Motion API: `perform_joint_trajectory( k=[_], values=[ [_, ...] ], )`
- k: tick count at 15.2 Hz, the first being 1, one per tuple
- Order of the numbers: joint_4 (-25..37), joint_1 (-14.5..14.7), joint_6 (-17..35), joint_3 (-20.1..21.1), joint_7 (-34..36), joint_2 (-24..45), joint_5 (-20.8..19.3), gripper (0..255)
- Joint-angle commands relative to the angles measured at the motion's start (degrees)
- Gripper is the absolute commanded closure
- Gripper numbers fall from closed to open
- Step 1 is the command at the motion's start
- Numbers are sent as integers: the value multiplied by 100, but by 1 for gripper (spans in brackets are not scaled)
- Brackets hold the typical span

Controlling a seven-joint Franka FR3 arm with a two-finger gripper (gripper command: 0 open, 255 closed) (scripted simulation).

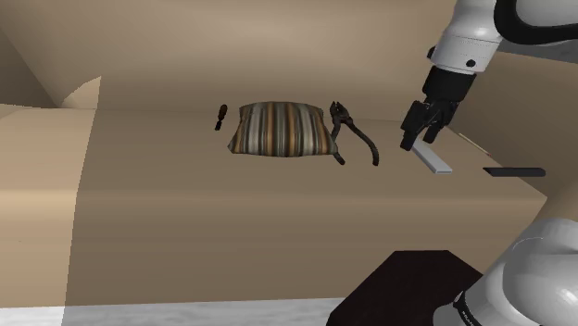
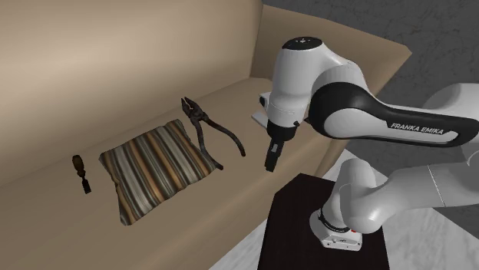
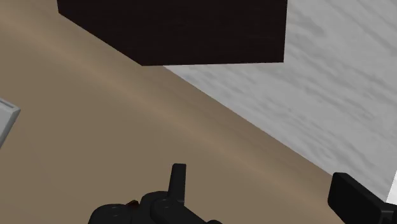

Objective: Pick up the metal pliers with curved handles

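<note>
- Hanging above the sofa [image 1: 232,213] seat, the claw [image 1: 419,139] points down with nothing between its fingers.
- In the wrist view the claw [image 3: 261,175] is spread: its two black fingers [image 3: 178,181] stand well apart over bare beige fabric.
- Dark pliers [image 1: 355,134] lie flat on the seat, head toward the backrest and curved handles splayed toward the seat's front edge.
- In the shoulder view the pliers lie to the claw's left and are clear of it, between the claw and a striped pillow [image 1: 281,130].
- In the second exterior view the pliers [image 2: 211,130] also lie to the left of the claw [image 2: 270,165], with one handle running just beside the edge of the pillow [image 2: 157,169].
- A small dark tool [image 1: 221,116] lies on the far side of the pillow from the pliers, well apart from the claw; it is too small to identify.
- A flat pale slab [image 1: 432,159] lies on the seat just below the claw in the shoulder view, and its corner [image 3: 5,121] shows in the wrist view.
- A flat black object [image 1: 514,172] lies further toward the shoulder view's right.
- The dark stand [image 2: 299,222] sits in front of the sofa on a pale mottled floor [image 3: 343,83].
</note>
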Motion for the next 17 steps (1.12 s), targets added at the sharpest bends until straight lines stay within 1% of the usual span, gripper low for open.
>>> perform_joint_trajectory(
  k=[1, 9, 17],
  values=[
    [0, 0, 0, 0, 0, 0, 0, 0],
    [410, -297, 1011, -243, -174, 1413, -356, 0],
    [1243, -547, 1734, -487, -274, 2936, -609, 0]
  ],
)
